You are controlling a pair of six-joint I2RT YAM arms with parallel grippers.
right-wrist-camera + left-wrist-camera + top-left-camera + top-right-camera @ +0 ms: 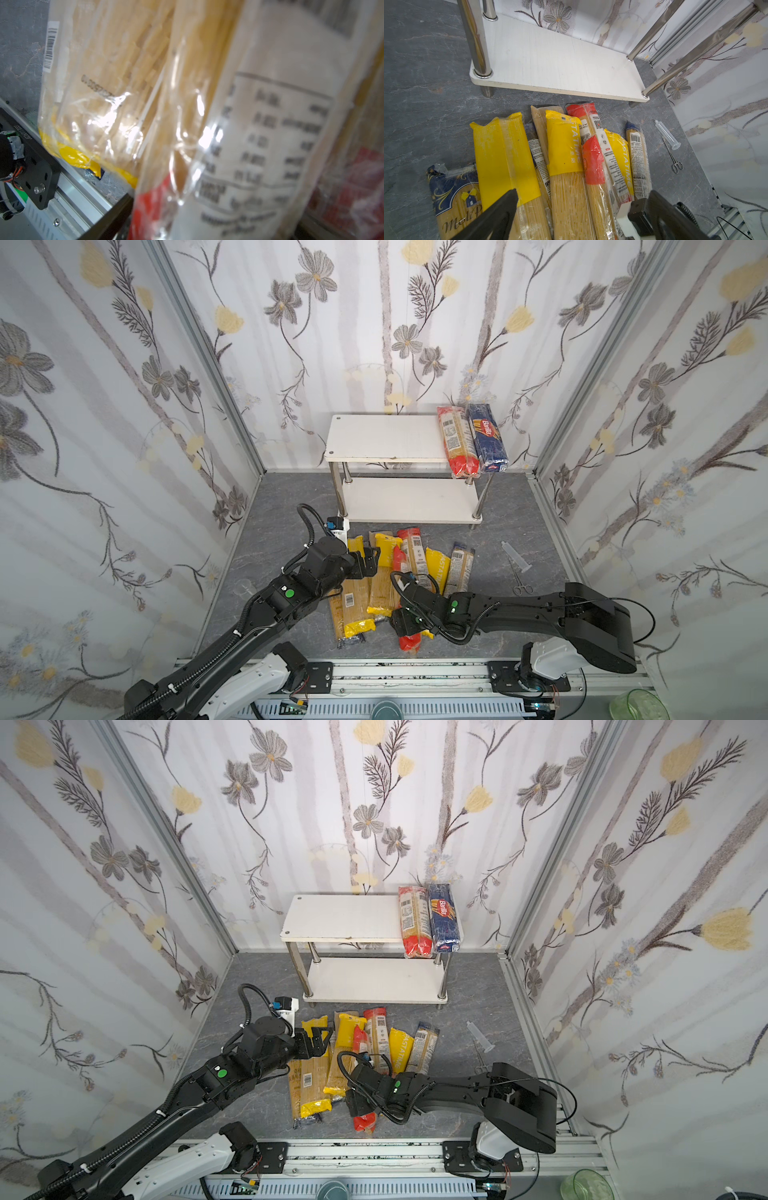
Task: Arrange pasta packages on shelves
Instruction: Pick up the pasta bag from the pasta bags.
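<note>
Most of the pasta packages (386, 572) lie in a loose, overlapping heap on the grey surface (266, 572), just in front of the shelves (374, 979). Their long axes run roughly from the near rail (415, 672) toward the rack, fanned a little, with yellow, red and dark-blue ends pointing at the lower board (411, 499). Two more sit side by side at the right end of the upper board (382, 437): a red-ended pack (457, 441) and the dark-blue Barilla pack (488, 437), both lying front to back and overhanging the front edge.

The left pincer (369, 562) hovers over a yellow-ended pack (504, 153), jaws spread wide and holding nothing. The right pincer (406, 623) is down on a red-tipped bag (409, 642) at the near side of the heap. Its wrist view shows crinkled film between dark fingers (108, 218), but whether they grip it I cannot tell.

The surface is matte, slate-veined grey. Three sides are walled by panels (124, 427) printed with grey and yellow flowers, joined by aluminium posts (202, 344). The rack has white boards on shiny round metal legs (341, 493). A clear syringe (515, 556) and thin metal forceps (519, 583) lie right of the heap.
</note>
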